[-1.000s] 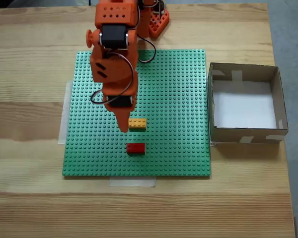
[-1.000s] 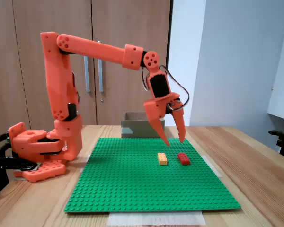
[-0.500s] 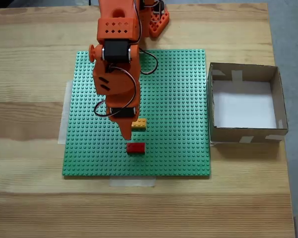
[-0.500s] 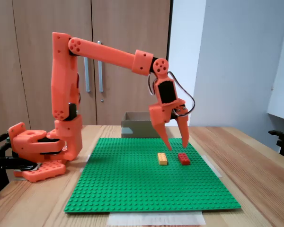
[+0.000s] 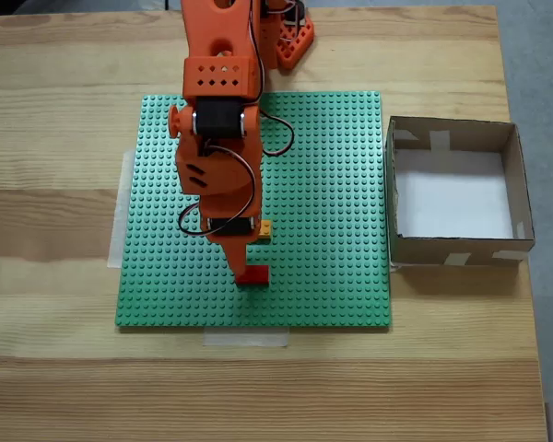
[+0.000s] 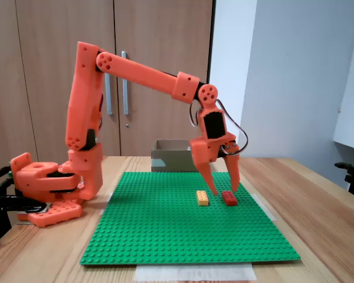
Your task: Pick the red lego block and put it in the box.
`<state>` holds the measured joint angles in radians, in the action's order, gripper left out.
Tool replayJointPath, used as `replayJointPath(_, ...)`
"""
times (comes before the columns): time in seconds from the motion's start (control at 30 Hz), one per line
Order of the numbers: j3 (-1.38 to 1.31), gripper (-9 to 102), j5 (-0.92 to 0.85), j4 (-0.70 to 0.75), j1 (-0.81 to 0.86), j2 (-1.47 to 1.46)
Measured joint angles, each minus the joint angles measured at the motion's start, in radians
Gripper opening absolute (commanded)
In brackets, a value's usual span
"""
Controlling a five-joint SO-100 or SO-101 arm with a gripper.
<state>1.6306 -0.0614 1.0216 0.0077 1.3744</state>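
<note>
Gripper (image 6: 224,190) with jaws spread, one finger on each side of the red brick (image 6: 229,198), which sits on the green plate (image 6: 165,236) just below them. Risk: the yellow brick (image 6: 202,198), just beside one finger, could be nudged or pinched if that finger descends on it. Side view shows the jaw gap; top view shows the box (image 5: 525,198), well apart.

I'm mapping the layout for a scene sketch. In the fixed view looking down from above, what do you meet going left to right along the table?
Bare table → green baseplate, with the arm over its left half → box.
</note>
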Motion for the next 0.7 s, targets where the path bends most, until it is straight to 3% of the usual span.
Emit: replayJointPath(0.7, -0.038, 18, -0.009, -0.009, 0.0, -0.057)
